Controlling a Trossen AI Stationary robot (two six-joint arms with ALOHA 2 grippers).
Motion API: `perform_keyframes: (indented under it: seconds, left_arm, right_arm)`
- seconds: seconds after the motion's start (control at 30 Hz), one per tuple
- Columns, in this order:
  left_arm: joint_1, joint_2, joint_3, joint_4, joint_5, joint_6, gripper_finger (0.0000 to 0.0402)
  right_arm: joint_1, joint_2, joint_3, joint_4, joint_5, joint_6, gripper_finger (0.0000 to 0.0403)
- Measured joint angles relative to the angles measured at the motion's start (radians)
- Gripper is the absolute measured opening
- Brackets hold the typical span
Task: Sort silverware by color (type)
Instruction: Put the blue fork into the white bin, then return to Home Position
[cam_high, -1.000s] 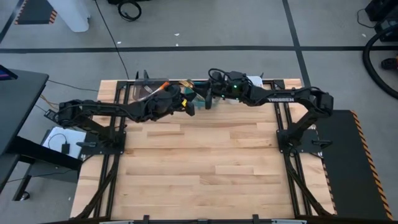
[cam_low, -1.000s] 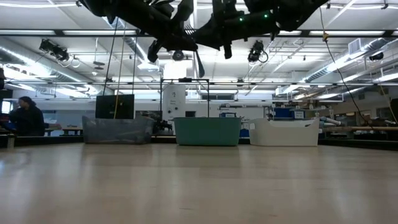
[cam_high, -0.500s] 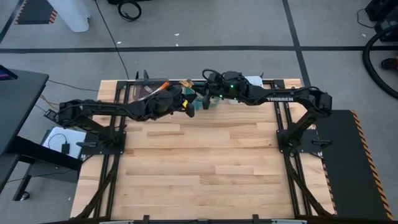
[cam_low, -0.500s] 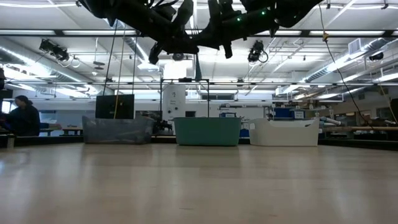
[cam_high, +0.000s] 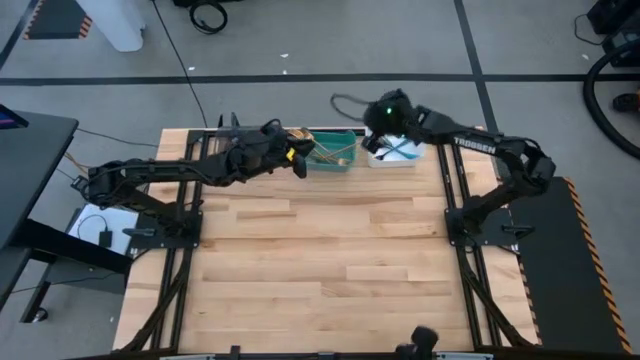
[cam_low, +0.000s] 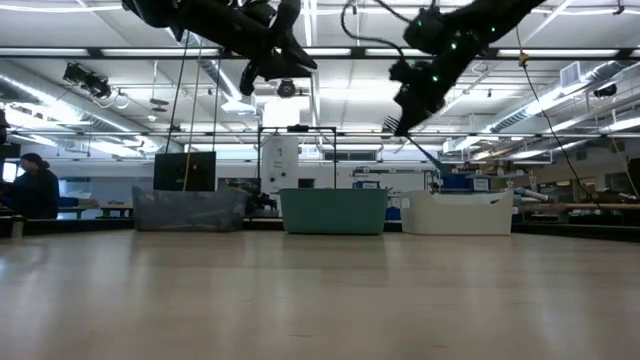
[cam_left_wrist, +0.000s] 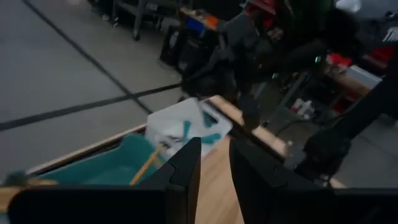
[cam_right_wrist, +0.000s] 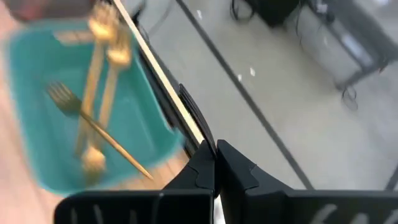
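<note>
High over the back of the table, my right gripper (cam_low: 401, 118) is shut on a slim fork (cam_low: 420, 148) above the white bin (cam_high: 396, 162). That bin holds blue-handled silverware (cam_left_wrist: 200, 133). Gold silverware (cam_right_wrist: 93, 112) lies in the teal bin (cam_high: 333, 166) beside it. My left gripper (cam_left_wrist: 215, 165) stands open in the air at the teal bin's left end (cam_high: 302, 163), with nothing between its fingers. An orange handle tip (cam_high: 296, 134) is hidden behind the left arm. My right gripper pinches the fork between its two shut fingers near the tine end (cam_low: 392, 126), coming from above and slanting down. The fork is lifted clear and tilted, its handle (cam_low: 435, 161) pointing down toward the white bin. In the right wrist view the fingers (cam_right_wrist: 205, 168) hide the contact.
Three bins stand in a row along the far edge: grey (cam_low: 188, 210), teal (cam_low: 333, 212) and white (cam_low: 455, 212). The left arm covers most of the grey bin (cam_high: 225, 145) from above. The wide wooden tabletop (cam_high: 320, 270) lies nearer.
The fork hung upright between the two grippers above the teal bin. It has gone over to my right gripper, which has swung toward the table's right, over the white bin, and tipped downward. The fork has turned from upright to slanted. My left gripper has let go.
</note>
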Motion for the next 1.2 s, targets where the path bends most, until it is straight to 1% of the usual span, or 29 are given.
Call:
perform_keyframes:
  seconds: [0.07, 0.17, 0.23, 0.3, 0.53, 0.7, 0.77, 0.87, 0.93, 1.0, 1.1, 1.17, 1.2]
  left_arm:
    - [0.014, -0.019, -0.004, -0.024, 0.0, 0.016, 0.0093]
    - [0.028, -0.025, -0.001, -0.013, -0.001, 0.075, 0.0093]
    - [0.042, -0.037, -0.004, -0.021, 0.0, 0.078, 0.0093]
    - [0.053, -0.039, -0.001, -0.011, 0.0, 0.077, 0.0093]
    - [0.072, -0.039, -0.003, -0.023, -0.001, 0.077, 0.0094]
    - [0.085, -0.06, -0.004, -0.046, 0.001, 0.072, 0.0094]
    - [0.089, -0.097, -0.002, -0.056, 0.0, 0.082, 0.0094]
    - [0.089, -0.183, -0.003, -0.135, 0.0, 0.103, 0.0094]
    - [0.088, -0.252, -0.003, -0.188, 0.0, 0.148, 0.0094]
    - [0.088, -0.327, -0.003, -0.24, 0.001, 0.183, 0.0094]
    - [0.088, -0.423, -0.002, -0.332, 0.0, 0.209, 0.0094]
    - [0.087, -0.481, -0.002, -0.397, 0.0, 0.226, 0.0094]
    - [0.087, -0.509, -0.002, -0.436, -0.001, 0.233, 0.0094]
  right_arm:
    - [-0.06, 0.02, 0.0, -0.028, -0.02, -0.026, 0.0008]
    - [-0.139, 0.054, -0.014, -0.042, -0.038, -0.075, 0.0008]
    - [-0.181, 0.073, -0.01, -0.025, -0.077, -0.102, 0.0008]
    - [-0.21, 0.096, -0.009, -0.054, -0.099, -0.122, 0.0013]
    - [-0.255, 0.185, -0.011, -0.23, -0.065, -0.133, 0.0058]
    - [-0.252, 0.203, -0.011, -0.222, 0.002, -0.131, 0.0085]
    - [-0.251, 0.192, -0.007, -0.234, -0.005, -0.121, 0.0089]
    - [-0.251, 0.151, 0.01, -0.244, -0.078, -0.048, 0.0089]
    - [-0.251, 0.11, 0.019, -0.249, -0.18, 0.017, 0.0089]
    - [-0.251, 0.062, 0.027, -0.243, -0.304, 0.072, 0.0089]
    - [-0.251, -0.016, 0.03, -0.198, -0.456, 0.128, 0.0089]
    - [-0.251, -0.07, 0.02, -0.141, -0.501, 0.165, 0.0089]
    - [-0.251, -0.098, 0.01, -0.107, -0.508, 0.187, 0.0089]
